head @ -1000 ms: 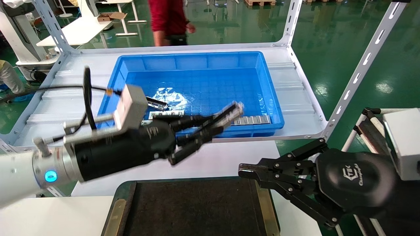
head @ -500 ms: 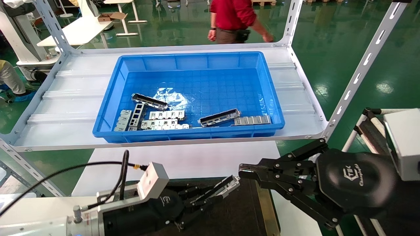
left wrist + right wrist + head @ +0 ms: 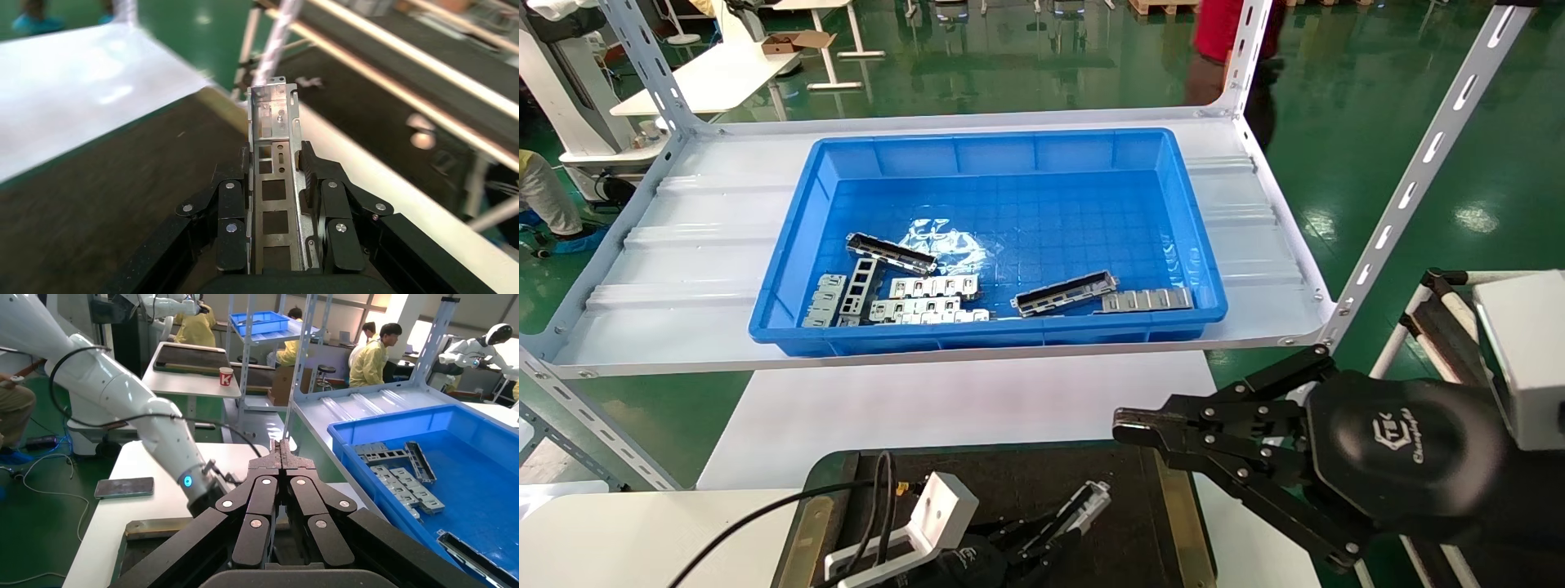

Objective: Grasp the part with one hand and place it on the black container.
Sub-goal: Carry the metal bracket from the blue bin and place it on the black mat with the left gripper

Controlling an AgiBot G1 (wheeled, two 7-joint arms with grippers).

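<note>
A green workshop floor lies behind a pale metal shelf (image 3: 666, 269), and a white surface (image 3: 960, 404) runs beneath it. At the near left, the left claw (image 3: 1065, 523) reaches over the black container (image 3: 1173, 506), which sits on the white surface at the near edge; its fingers (image 3: 231, 208) are pinched on the part (image 3: 1083, 500), a grey channel bar with square cut-outs that sticks out past the fingertips, tilted up over the tray's dark face. On the shelf, the blue bin (image 3: 1009, 147) holds flat slotted strips (image 3: 932, 287) near its front left and two more channel bars (image 3: 1065, 292), one of them beside the strips. At the right, the right claw (image 3: 1124, 426) hangs by the container's far right corner, its fingers pressed together with nothing between them.
</note>
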